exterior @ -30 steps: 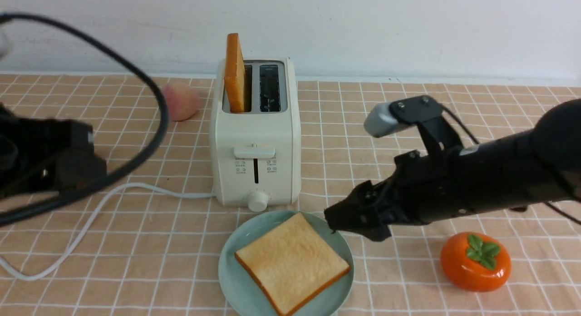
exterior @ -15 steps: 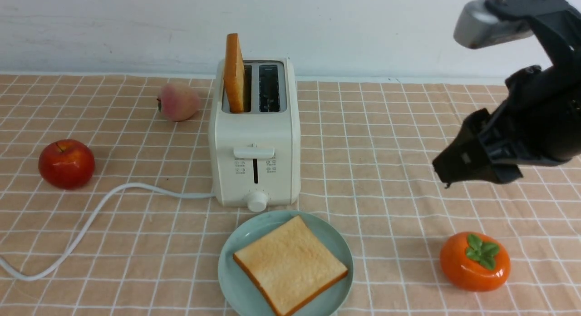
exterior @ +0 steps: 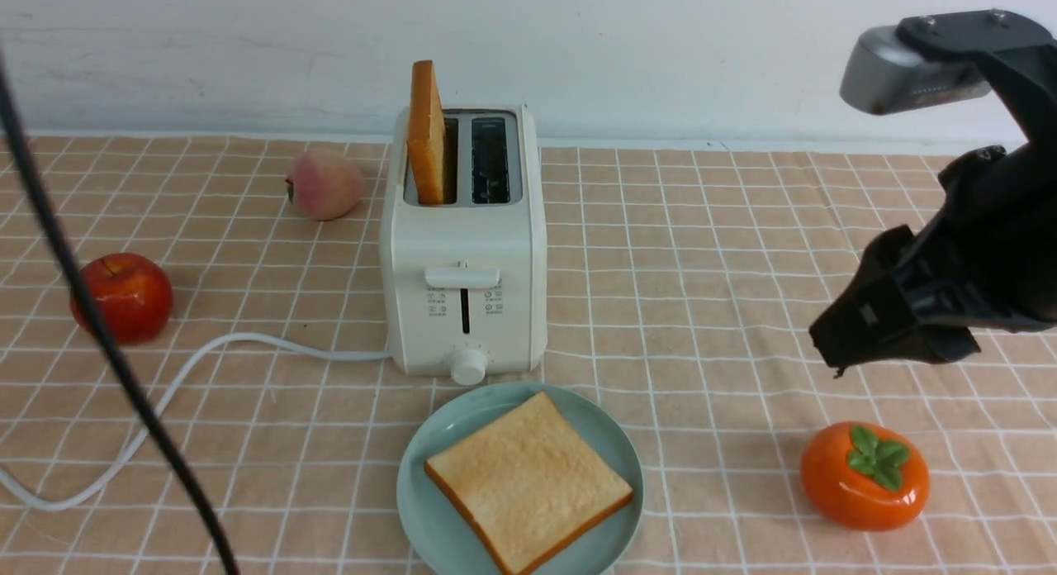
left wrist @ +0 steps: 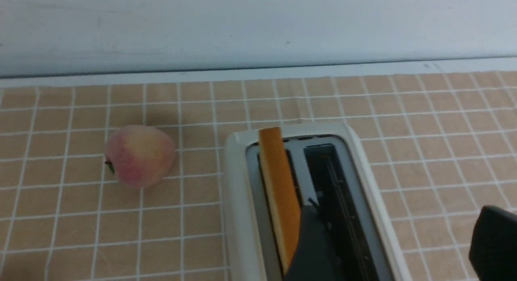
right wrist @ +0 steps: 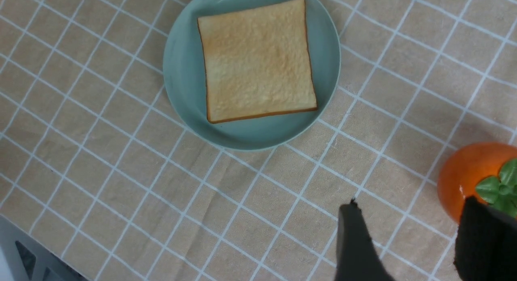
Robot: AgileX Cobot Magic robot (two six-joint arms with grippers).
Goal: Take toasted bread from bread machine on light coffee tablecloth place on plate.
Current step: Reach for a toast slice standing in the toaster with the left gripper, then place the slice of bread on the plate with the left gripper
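Toast point(left wrist: 278, 180) in bread machine point(left wrist: 234, 200) below released left claw point(left wrist: 398, 208): likely light, stiff, crumbly; pinch faces near top edge.

peach point(exterior: 324, 184): back left | red apple point(exterior: 121, 297): left | orange persimmon point(exterior: 865, 474): front right

Finishes: the tablecloth point(exterior: 702, 253), matt woven cloth, faintly creased; the bread machine point(exterior: 462, 261), smooth cream shell, probably plastic, soft sheen; the plate point(exterior: 421, 509), smooth, satin; the toasted bread point(exterior: 528, 480) on it, rough, porous, matt; persimmon point(exterior: 863, 476) and apple point(exterior: 121, 297), glossy; peach point(exterior: 324, 184), matt.
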